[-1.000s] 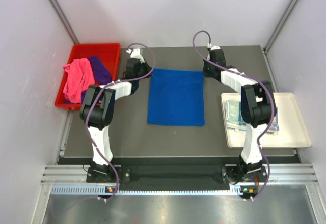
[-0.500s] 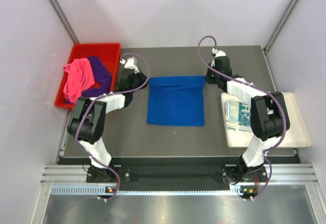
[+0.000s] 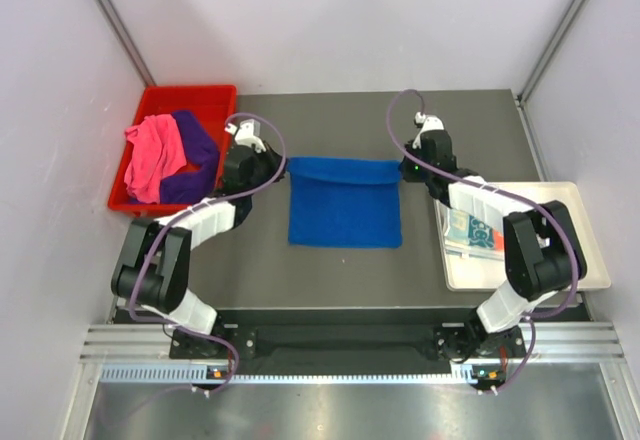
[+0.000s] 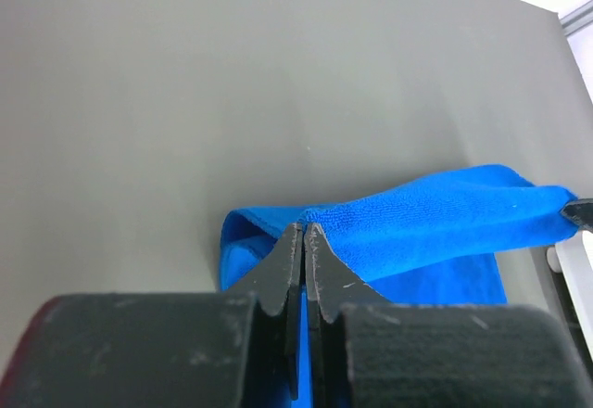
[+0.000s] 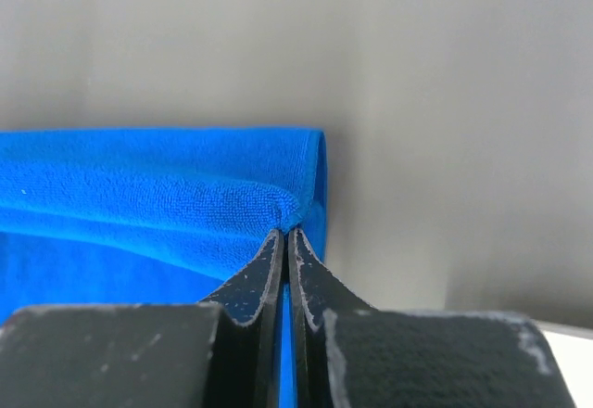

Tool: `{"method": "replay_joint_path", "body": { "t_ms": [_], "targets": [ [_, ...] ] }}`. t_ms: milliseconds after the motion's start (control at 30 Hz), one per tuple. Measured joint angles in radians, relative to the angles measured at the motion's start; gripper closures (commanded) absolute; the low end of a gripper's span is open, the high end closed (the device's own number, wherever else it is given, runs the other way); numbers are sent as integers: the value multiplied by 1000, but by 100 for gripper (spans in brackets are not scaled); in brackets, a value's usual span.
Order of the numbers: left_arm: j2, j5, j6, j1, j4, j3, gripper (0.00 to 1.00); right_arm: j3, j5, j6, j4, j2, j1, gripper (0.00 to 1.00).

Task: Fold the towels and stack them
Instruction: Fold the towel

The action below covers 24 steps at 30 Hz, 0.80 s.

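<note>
A plain royal blue towel (image 3: 345, 205) lies mid-table with its far edge lifted and drawn toward the near edge. My left gripper (image 3: 286, 166) is shut on its far left corner (image 4: 304, 224). My right gripper (image 3: 402, 167) is shut on its far right corner (image 5: 287, 224). The towel sags between the two grippers (image 4: 435, 218). A pink towel (image 3: 153, 156) and a purple towel (image 3: 195, 150) lie crumpled in the red bin (image 3: 205, 93). Folded towels, one cream with teal and orange lettering (image 3: 470, 230), lie on the white tray (image 3: 575, 230).
The red bin stands at the table's far left, just left of my left arm. The white tray stands at the right, partly under my right arm. Grey walls rise on the left and right sides and behind the table.
Both grippers have pulled the towel's far edge toward the near edge, so the blue towel has shortened. Both arms have drawn back.
</note>
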Motion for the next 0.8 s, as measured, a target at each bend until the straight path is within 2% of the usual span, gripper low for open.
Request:
{"method": "replay_joint_path", "body": {
  "t_ms": [800],
  "targets": [
    [-191, -60, -72, -74, -87, -252, 100, -306, 55, 80, 60, -217, 96, 100]
  ]
}}
